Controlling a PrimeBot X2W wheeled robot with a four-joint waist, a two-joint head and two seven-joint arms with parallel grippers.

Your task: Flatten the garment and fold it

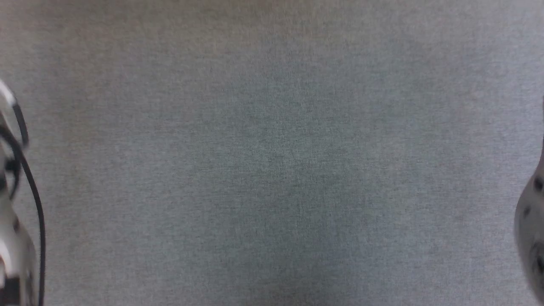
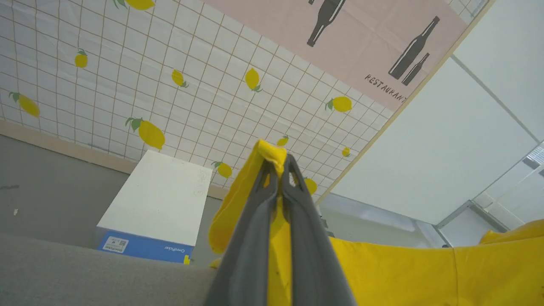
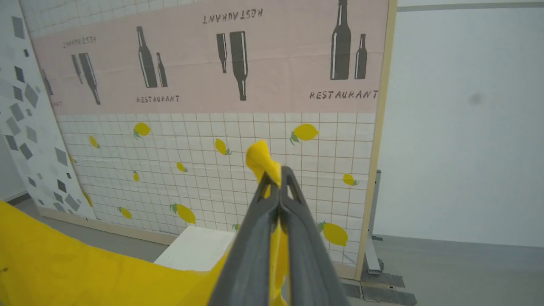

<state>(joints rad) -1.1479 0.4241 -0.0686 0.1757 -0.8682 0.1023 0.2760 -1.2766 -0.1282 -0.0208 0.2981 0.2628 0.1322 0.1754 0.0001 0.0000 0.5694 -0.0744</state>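
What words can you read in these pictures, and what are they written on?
"RESTAURANT": on the pink bottle poster, printed several times, twice upside down.
Unreadable: small print on the blue edge of the white box.
None: on the yellow garment, as far as it shows.

Soft, even, rather dim light is falling on the grey surface [image 1: 272,106] in the head view, with a faint darker patch sitting at its middle. The left arm [image 1: 12,246] and right arm [image 1: 531,221] at the edges are smearing with blur. Both wrist views are showing bright, flat indoor light without hard shadows. The garment [image 2: 403,272] is glowing vividly, and the tiled wall [image 2: 191,97] is bending slightly toward the frame edges.
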